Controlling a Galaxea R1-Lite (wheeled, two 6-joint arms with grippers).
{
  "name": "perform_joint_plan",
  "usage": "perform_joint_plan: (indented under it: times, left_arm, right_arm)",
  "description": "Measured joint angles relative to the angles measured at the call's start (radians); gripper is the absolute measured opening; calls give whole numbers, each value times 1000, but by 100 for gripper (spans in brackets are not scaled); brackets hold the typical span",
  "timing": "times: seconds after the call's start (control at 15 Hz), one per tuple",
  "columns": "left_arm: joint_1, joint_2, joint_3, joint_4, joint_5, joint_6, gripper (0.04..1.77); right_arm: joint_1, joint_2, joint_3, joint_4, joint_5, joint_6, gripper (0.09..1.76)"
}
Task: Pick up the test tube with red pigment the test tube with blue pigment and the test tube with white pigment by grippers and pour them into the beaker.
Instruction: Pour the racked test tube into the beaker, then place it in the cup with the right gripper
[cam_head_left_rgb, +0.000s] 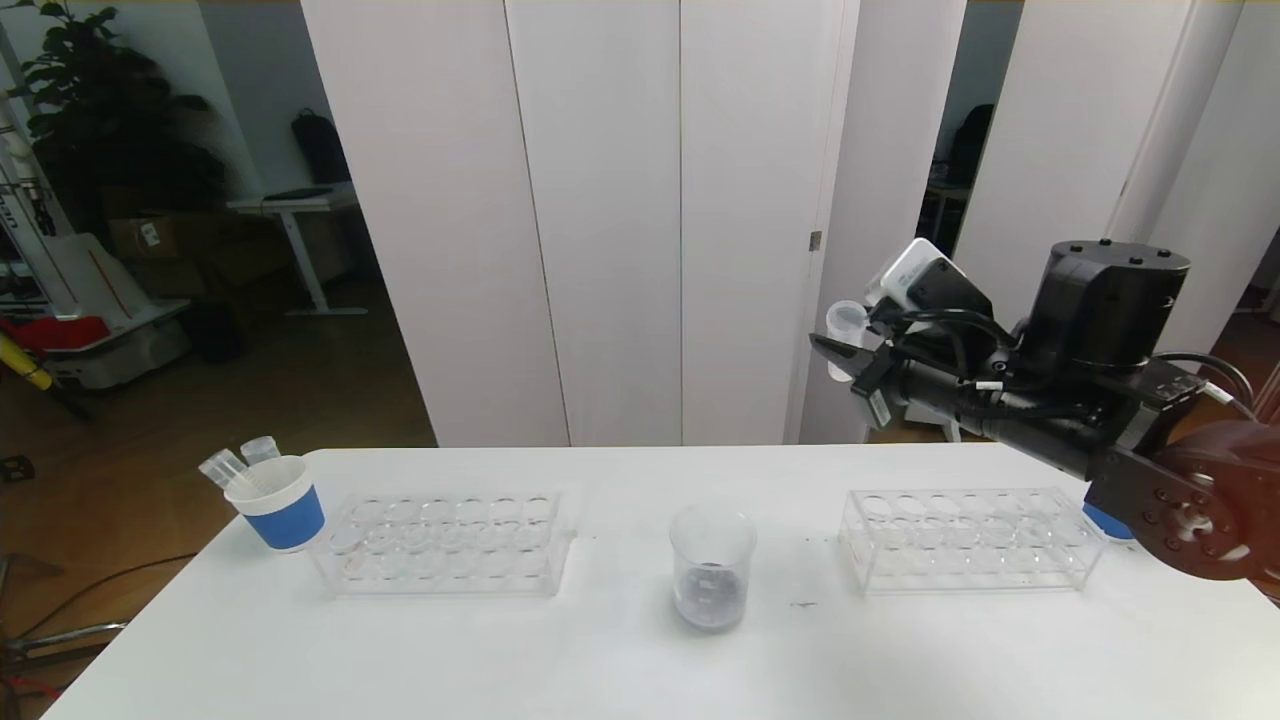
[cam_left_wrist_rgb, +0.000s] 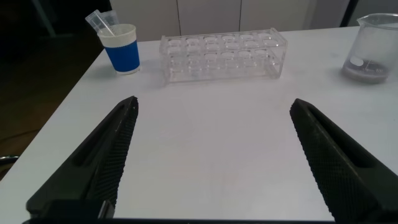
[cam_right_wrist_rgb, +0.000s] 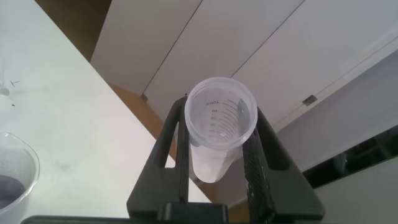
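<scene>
Test tube with white pigment (cam_right_wrist_rgb: 219, 124) is sitting clamped between the jaws of my right gripper (cam_head_left_rgb: 850, 360), which I am holding high above the table (cam_head_left_rgb: 620, 660), off to the right of the beaker (cam_head_left_rgb: 711, 568) and well apart from it. Looking into its open mouth I am seeing little or nothing left inside, though I cannot tell for sure. Below, the beaker is holding a greyish pool at its bottom, between two clear racks (cam_head_left_rgb: 445, 540). My left gripper (cam_left_wrist_rgb: 211, 162) is hanging low over the table's left part with jaws spread wide and nothing in them. I am judging the risk as drips: swinging the tube sideways could scatter residue on the table, and a loosening clamp could drop it.
</scene>
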Motion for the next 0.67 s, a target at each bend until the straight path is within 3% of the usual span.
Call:
perform_joint_plan:
  times: [0.27, 0.67]
  left_arm:
    - [0, 0, 0, 0, 0, 0, 174]
    - [0, 0, 0, 0, 0, 0, 174]
  right_arm:
    - [5, -16, 46, 7, -54, 320, 57]
    - [-13, -63, 148, 10, -57, 580, 57]
